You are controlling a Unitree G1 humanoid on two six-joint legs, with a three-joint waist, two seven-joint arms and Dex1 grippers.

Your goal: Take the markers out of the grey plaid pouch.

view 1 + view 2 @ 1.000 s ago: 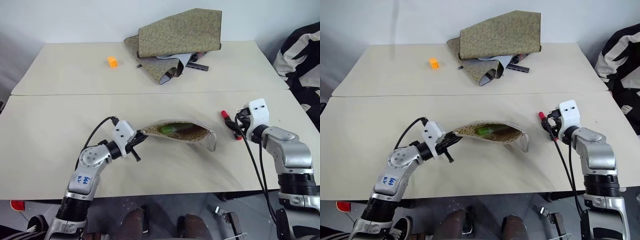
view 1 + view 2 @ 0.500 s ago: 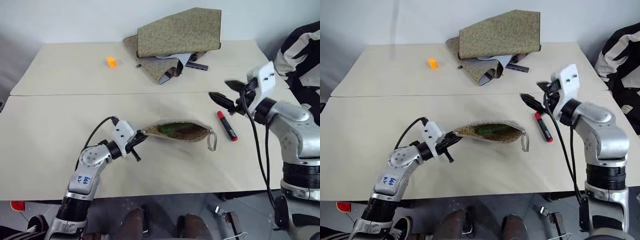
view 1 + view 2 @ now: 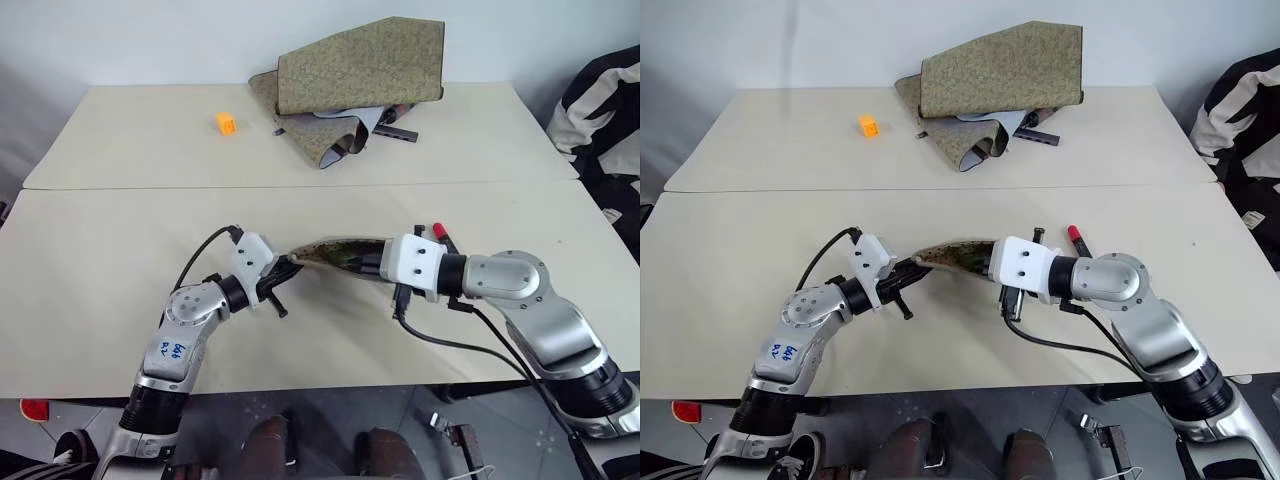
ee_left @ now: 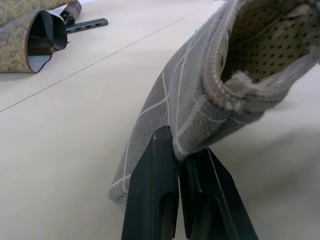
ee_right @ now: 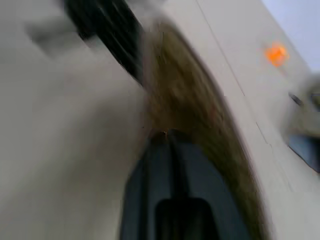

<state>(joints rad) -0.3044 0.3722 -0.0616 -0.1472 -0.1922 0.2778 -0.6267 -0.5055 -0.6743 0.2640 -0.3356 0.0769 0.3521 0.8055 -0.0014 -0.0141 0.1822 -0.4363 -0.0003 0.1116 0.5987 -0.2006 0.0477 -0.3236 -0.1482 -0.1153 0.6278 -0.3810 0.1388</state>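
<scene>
The left gripper (image 4: 175, 165) was clamped on the near end of the grey plaid pouch (image 3: 325, 250), holding it lifted off the surface (image 3: 100, 290). The right gripper (image 5: 167, 137) — fingers pressed together — was at the pouch's open mouth, where the dotted lining showed. Just beyond the right arm lay the red marker (image 3: 438, 231). Farther back sat the olive fabric case (image 3: 350, 80) and an orange cube (image 3: 225, 123).

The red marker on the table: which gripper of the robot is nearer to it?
Right. The right gripper is at the open end of the grey plaid pouch, beside the red marker. The left gripper clamps the pouch's far end, further away.
</scene>
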